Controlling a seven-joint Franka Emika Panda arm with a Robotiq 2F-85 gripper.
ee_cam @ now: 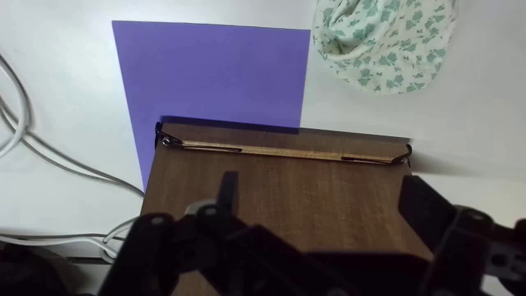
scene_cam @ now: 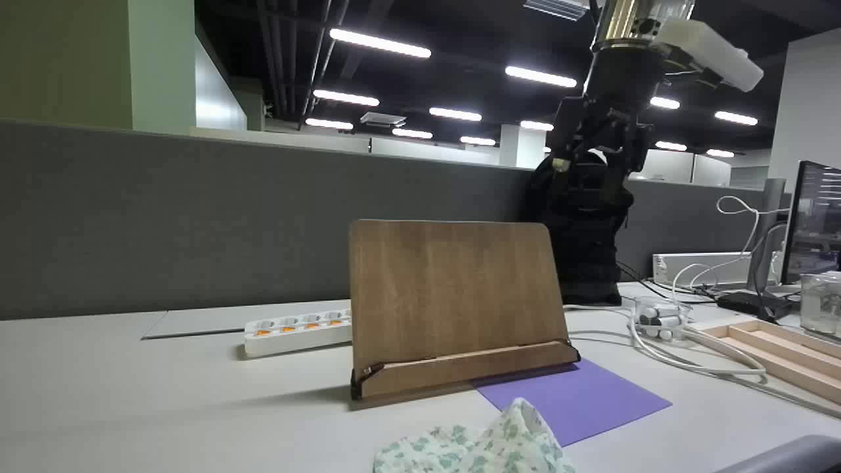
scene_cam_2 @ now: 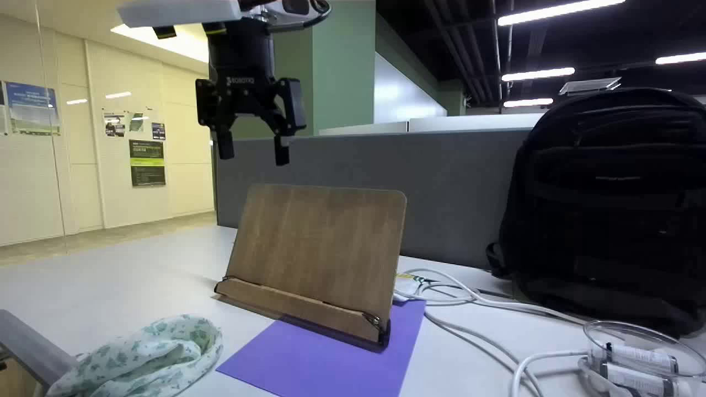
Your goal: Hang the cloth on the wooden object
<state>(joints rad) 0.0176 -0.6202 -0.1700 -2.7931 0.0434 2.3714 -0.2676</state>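
Note:
The wooden object is a brown board stand [scene_cam: 453, 289] with a ledge along its bottom, leaning back on the table; it also shows in an exterior view [scene_cam_2: 317, 242] and in the wrist view [ee_cam: 296, 193]. The cloth is white with green leaf prints [scene_cam: 473, 447]. It lies crumpled on the table in front of the stand, also in an exterior view [scene_cam_2: 149, 358] and the wrist view [ee_cam: 390, 57]. My gripper [scene_cam_2: 253, 151] is open and empty, raised above the stand's top edge. In the wrist view its fingers [ee_cam: 319, 185] are wide apart over the board.
A purple sheet [scene_cam: 578, 401] lies partly under the stand. A power strip [scene_cam: 295, 335] is behind it. White cables [scene_cam_2: 474, 325], a clear container with small bottles [scene_cam_2: 634, 358], a black backpack [scene_cam_2: 606, 209], a wooden tray [scene_cam: 775, 355] and a grey partition [scene_cam: 171, 223] are around.

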